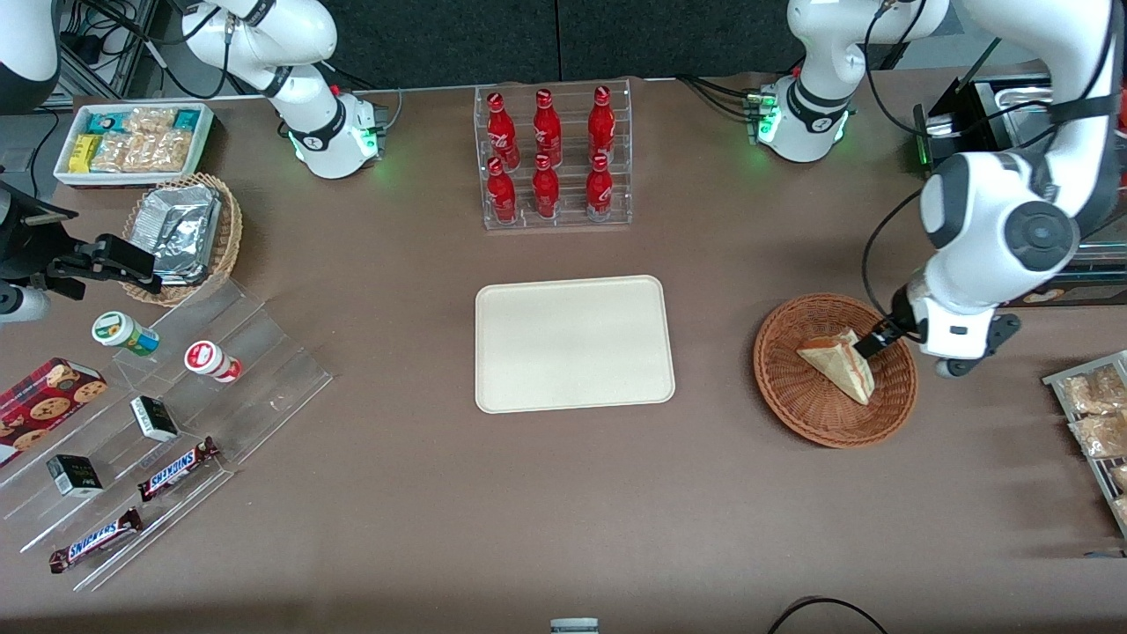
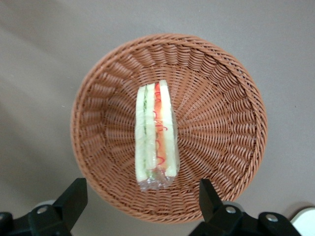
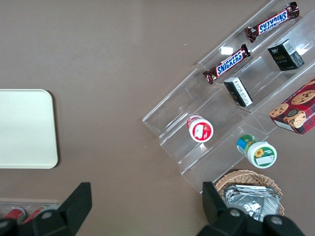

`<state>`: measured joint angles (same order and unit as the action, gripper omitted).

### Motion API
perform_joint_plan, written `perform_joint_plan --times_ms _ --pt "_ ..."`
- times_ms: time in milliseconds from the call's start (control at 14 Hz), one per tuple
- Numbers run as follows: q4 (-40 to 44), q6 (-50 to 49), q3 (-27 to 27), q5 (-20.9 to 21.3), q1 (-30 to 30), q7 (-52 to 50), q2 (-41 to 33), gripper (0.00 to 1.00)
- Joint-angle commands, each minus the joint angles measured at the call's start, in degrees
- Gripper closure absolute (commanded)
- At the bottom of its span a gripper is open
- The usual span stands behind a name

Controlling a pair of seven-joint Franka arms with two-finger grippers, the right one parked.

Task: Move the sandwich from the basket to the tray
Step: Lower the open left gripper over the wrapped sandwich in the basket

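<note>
The sandwich [image 1: 836, 361] is a pale wedge wrapped in clear film, lying in the reddish-brown wicker basket [image 1: 792, 414] toward the working arm's end of the table. In the left wrist view the sandwich [image 2: 156, 132] shows its red-orange and green filling stripes, and the basket [image 2: 221, 123] fills most of the frame. My gripper [image 1: 870, 343] hovers well above the basket, over the sandwich's edge. It is open [image 2: 141, 196], with its fingers spread wider than the sandwich and nothing between them. The cream tray [image 1: 572, 343] lies flat mid-table, beside the basket.
A clear rack of red bottles [image 1: 552, 158] stands farther from the camera than the tray. Toward the parked arm's end are a tan basket of foil packets [image 1: 185, 233], a white snack bin [image 1: 132, 141] and an acrylic stand [image 1: 264, 370]. A rack of packets [image 1: 1096, 414] sits beside the basket.
</note>
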<state>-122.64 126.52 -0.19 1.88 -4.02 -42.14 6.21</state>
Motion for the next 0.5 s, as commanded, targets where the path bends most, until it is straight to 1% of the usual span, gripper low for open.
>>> perform_joint_plan --times_ms 0,214,429 --pt "-5.2 4.8 0.2 -0.4 -1.0 -2.2 -2.3 0.00" --pt "-6.3 5.9 0.2 -0.4 -1.1 -2.5 -1.6 0.00" --pt "-7.5 10.4 0.2 -0.4 -1.2 -4.8 0.3 0.00"
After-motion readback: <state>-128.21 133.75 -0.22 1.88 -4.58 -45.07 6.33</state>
